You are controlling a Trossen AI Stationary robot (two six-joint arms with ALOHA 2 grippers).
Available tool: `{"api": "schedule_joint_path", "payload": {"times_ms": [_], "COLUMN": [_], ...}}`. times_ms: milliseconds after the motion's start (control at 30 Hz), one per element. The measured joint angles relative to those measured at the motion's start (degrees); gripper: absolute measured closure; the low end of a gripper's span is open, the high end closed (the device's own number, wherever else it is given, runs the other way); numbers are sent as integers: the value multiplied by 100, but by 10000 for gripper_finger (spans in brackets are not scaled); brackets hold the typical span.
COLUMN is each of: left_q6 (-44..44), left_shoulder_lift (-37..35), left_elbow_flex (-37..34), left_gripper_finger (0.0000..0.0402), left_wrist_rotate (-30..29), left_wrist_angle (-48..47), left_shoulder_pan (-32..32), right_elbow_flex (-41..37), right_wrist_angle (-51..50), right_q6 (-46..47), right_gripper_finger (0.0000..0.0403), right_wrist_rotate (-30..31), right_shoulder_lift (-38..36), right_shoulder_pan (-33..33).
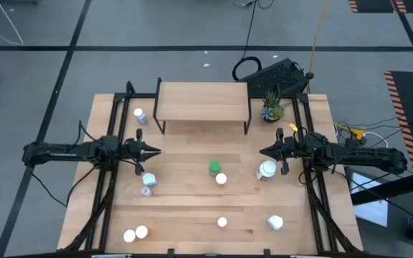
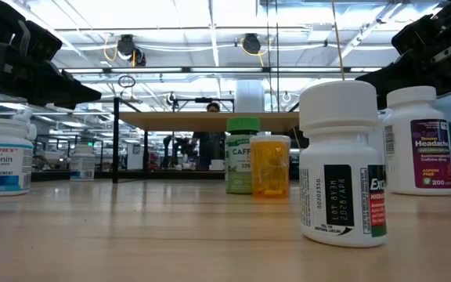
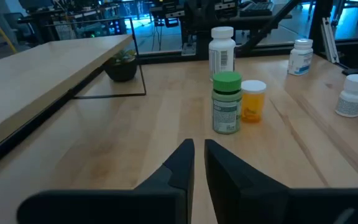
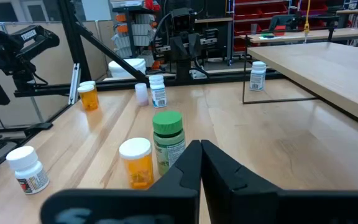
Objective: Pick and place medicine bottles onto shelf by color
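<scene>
The shelf (image 1: 202, 100), a light-wood board on thin black legs, stands at the far middle of the table with its top bare. Medicine bottles stand scattered on the tabletop. A green-capped one (image 1: 214, 168) and an orange one with a white cap (image 1: 221, 178) are side by side at the centre. A large white one (image 1: 267, 170) is close below my right gripper. Several more stand along the near edge and on the left. My left gripper (image 1: 156, 152) hovers shut at mid-left and my right gripper (image 1: 262, 152) hovers shut at mid-right. Both point level at the centre and hold nothing.
A small potted plant (image 1: 271, 107) stands by the shelf's right legs. A white bottle (image 1: 140, 115) stands left of the shelf. Two more bottles (image 1: 149, 179) stand near my left gripper. Black frame rails (image 1: 113, 115) run along both table sides. The two centre bottles stand between the grippers.
</scene>
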Motion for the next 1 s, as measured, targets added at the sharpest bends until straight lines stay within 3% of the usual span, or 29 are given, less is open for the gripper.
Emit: {"api": "schedule_joint_path", "payload": {"times_ms": [300, 567, 733, 867, 1000], "left_q6": [0, 0, 181, 1689, 2343], "left_shoulder_lift": [0, 0, 0, 48, 46], "left_elbow_flex": [1, 0, 2, -2, -3], "left_gripper_finger": [360, 360, 360, 360, 360], "left_wrist_rotate": [-1, 0, -24, -938, -1171], "left_wrist_angle": [0, 0, -28, 284, 668], "left_shoulder_pan": [2, 0, 1, 110, 156], "right_elbow_flex": [-1, -1, -2, -2, -2], "right_wrist_angle": [180, 699, 1111, 1302, 1304], "right_q6": [132, 2118, 3131, 4184, 5908], "right_gripper_finger": [403, 403, 403, 403, 403], "right_wrist_rotate": [-5, 43, 1020, 1912, 3211], "right_shoulder_lift": [-6, -1, -3, 22, 75], "right_shoulder_pan": [2, 9, 9, 11, 9]}}
